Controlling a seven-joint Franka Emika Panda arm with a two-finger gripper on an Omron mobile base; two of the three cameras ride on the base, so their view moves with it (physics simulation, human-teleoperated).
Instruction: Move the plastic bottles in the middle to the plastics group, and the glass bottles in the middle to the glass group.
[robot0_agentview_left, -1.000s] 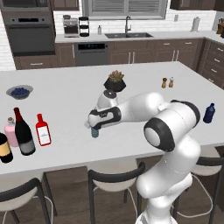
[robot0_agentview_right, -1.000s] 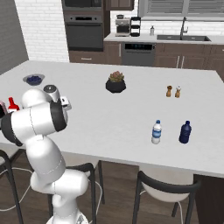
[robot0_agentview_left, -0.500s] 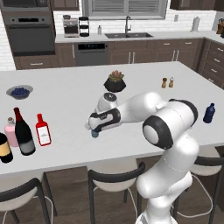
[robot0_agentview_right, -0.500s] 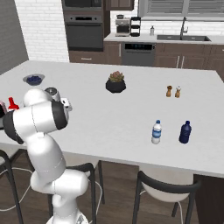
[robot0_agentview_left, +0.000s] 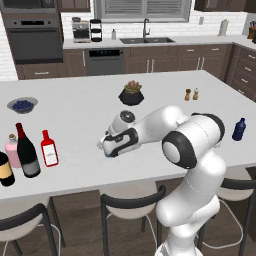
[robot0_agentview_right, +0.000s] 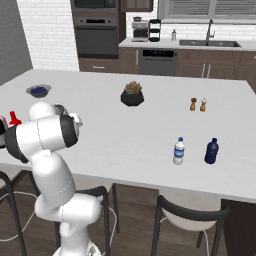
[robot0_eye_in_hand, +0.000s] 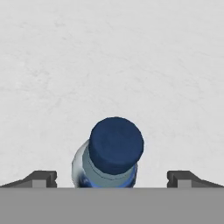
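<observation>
As the arm has eased slightly lower over the last second, the tool (robot0_agentview_left: 106, 151) now hangs just above the front-middle stretch of the worktop (robot0_agentview_left: 75, 112), its jaws spread as wide as they were a second ago. In the hand view the tool (robot0_eye_in_hand: 113, 178) straddles the small light-blue water bottle (robot0_eye_in_hand: 114, 148), whose blue cap stands upright between the two fingertips (robot0_eye_in_hand: 41, 177), apart from both of them; nothing is pinched yet. The bottle itself has not shifted. The descent is judged to be the approach for a grasp: the fingers seem to need to sink a little further along the body before they close. The wine bottle (robot0_agentview_left: 27, 152) and the flat red bottle (robot0_agentview_left: 49, 148) stand near the left end of the front edge, just beside the pink flask (robot0_agentview_left: 12, 150) and the dark bottle with the yellowish label (robot0_agentview_left: 5, 170), so the glass part of the task looks complete. The whitish water bottle (robot0_agentview_right: 178, 151) and the navy bottle (robot0_agentview_right: 211, 151) wait near the right end of the front edge, well apart from the tool, and mark where the small bottle belongs.
</observation>
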